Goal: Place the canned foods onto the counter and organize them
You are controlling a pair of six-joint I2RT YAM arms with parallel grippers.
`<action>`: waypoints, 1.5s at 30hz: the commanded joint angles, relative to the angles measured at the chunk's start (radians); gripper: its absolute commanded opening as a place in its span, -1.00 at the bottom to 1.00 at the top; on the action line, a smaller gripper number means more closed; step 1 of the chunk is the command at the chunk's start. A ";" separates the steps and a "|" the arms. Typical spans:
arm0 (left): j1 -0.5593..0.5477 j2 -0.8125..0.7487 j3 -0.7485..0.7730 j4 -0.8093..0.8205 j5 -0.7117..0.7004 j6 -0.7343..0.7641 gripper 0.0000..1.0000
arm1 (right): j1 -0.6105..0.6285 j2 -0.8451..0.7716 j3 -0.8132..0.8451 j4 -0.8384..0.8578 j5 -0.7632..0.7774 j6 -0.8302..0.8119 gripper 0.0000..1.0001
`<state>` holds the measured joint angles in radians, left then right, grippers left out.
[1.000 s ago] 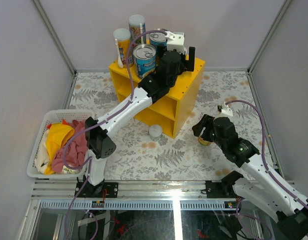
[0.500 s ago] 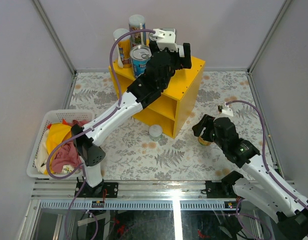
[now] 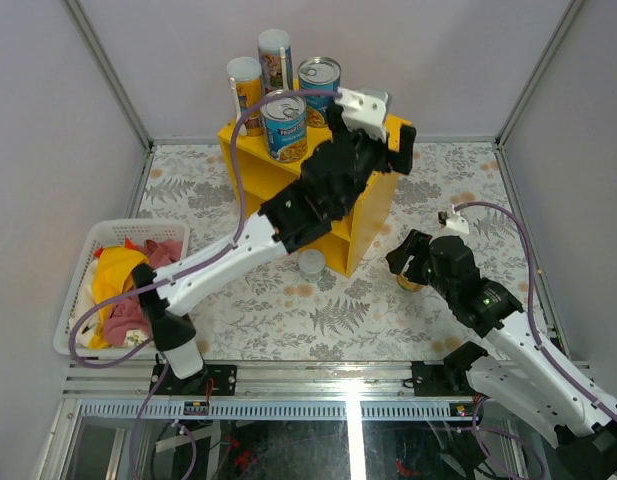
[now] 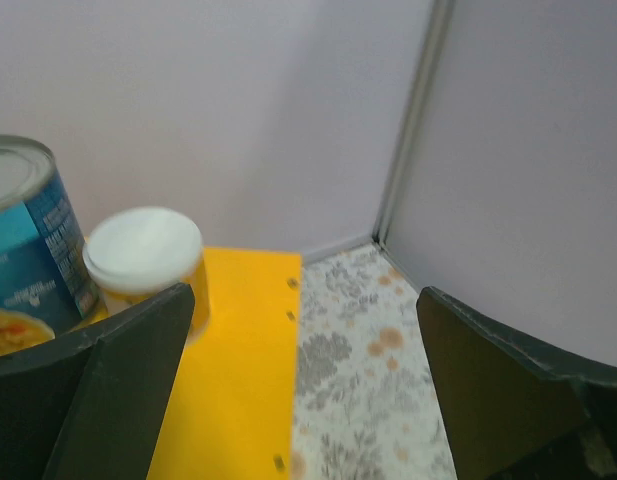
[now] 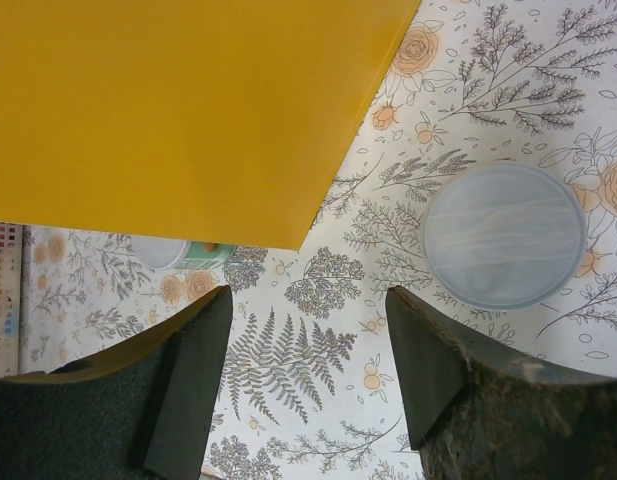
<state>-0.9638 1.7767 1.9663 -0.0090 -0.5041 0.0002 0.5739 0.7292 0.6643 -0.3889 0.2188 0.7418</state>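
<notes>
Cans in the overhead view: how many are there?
6. On the yellow counter: front blue can, rear blue can, yellow tube, taller tube. On the table: pale-lidded can, second can by the right pincer. The left arm may hide more.

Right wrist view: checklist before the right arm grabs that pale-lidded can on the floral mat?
1. Right gripper open and empty: ok.
2. Pale-lidded can upright, lid up, nothing touching it: ok.
3. Can lined up between the fingers: not ok; it sits off to one side of the gap.
4. Bare room on top of the counter: ok; there is free yellow surface beside the white-lidded can.
5. Drop-off path: not ok; the open, empty left gripper hovers over the counter's edge.
6. Can's weight or fill: cannot tell.
</notes>
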 commanded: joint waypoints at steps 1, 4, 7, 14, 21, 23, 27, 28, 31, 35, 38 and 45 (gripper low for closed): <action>-0.165 -0.183 -0.165 0.147 -0.158 0.142 0.86 | -0.008 -0.017 0.021 -0.003 0.020 -0.004 0.40; -0.293 -0.325 -0.392 0.255 -0.354 0.161 0.85 | -0.007 -0.017 0.025 -0.008 0.029 -0.011 0.40; -0.418 -0.460 -0.660 0.336 -0.556 0.119 0.83 | -0.008 -0.016 0.029 -0.008 0.033 -0.016 0.40; -0.662 -0.613 -1.025 0.142 -0.919 -0.226 0.82 | -0.008 0.003 0.047 -0.014 0.031 -0.018 0.40; -0.742 -0.525 -1.063 -0.468 -1.014 -0.964 0.88 | -0.008 0.008 0.066 -0.039 0.034 -0.018 0.40; -0.742 -0.498 -1.106 -0.556 -1.039 -1.131 0.90 | -0.008 0.008 0.072 -0.050 0.040 -0.019 0.40; -0.746 -0.437 -1.206 -0.831 -1.096 -1.649 0.98 | -0.008 0.004 0.084 -0.072 0.046 -0.020 0.40; -0.744 -0.407 -1.235 -0.919 -1.097 -1.822 1.00 | -0.008 0.003 0.085 -0.076 0.045 -0.019 0.40; -0.742 -0.262 -1.265 -1.195 -1.118 -2.270 0.99 | -0.008 0.005 0.094 -0.091 0.040 -0.018 0.39; -0.744 -0.023 -1.227 -1.442 -1.217 -2.594 0.99 | -0.009 0.011 0.104 -0.105 0.044 -0.027 0.39; -0.739 0.045 -1.209 -1.443 -1.218 -2.615 0.99 | -0.008 0.025 0.119 -0.109 0.041 -0.033 0.39; -0.738 -0.068 -1.083 -1.442 -1.201 -2.299 0.99 | -0.008 0.052 0.126 -0.093 0.023 -0.044 0.39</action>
<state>-1.6531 1.7828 0.7624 -1.3945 -1.5082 -1.9995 0.5728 0.7708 0.7486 -0.4957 0.2276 0.7216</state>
